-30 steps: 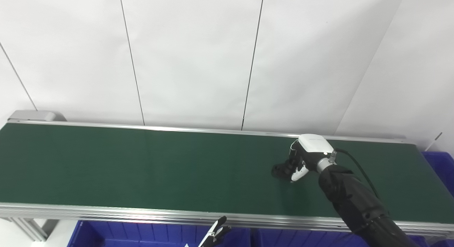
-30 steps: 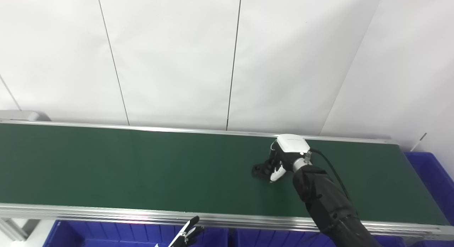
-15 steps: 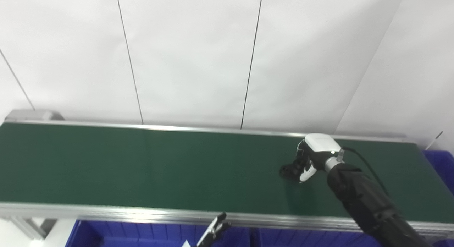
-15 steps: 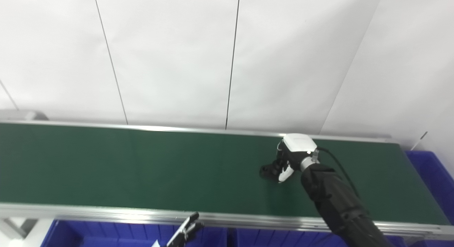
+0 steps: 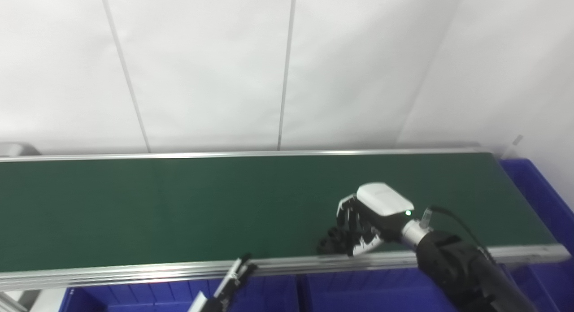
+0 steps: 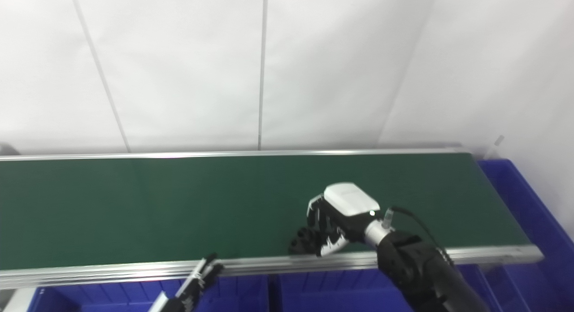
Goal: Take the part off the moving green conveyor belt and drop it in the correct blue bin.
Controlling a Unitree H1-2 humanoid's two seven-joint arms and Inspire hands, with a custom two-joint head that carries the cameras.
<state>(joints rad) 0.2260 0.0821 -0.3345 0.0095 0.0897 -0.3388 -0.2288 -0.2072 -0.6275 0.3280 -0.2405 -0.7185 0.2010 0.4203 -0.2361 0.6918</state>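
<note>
White wall panels (image 5: 202,70) with thin dark seams stand behind a long green conveyor belt (image 5: 157,204) framed by silver rails (image 5: 134,272).

The part (image 5: 334,244), a small dark object, sits at the belt's near edge, toward its right end, just above the near rail. Its shape is hard to make out against the black fingers. The right hand (image 5: 358,227) has its fingers (image 5: 347,218) curled down around the part, gripping it from above and behind; the white back of the hand faces up and a small green light shows near the wrist. Whether the part is lifted clear of the belt or touching it cannot be told. The right arm, sleeved in black, reaches in from the lower right corner across the near rail, with a thin cable looping beside the wrist.

The left hand (image 6: 197,280) shows only in part at the bottom edge, below the near rail and left of the part, fingertips pointing up toward the rail. It is open.

Blue bins (image 5: 350,289) line the space under the near rail, with a divider between two of them below the part. Another blue bin (image 6: 515,191) stands past the belt's right end.
</note>
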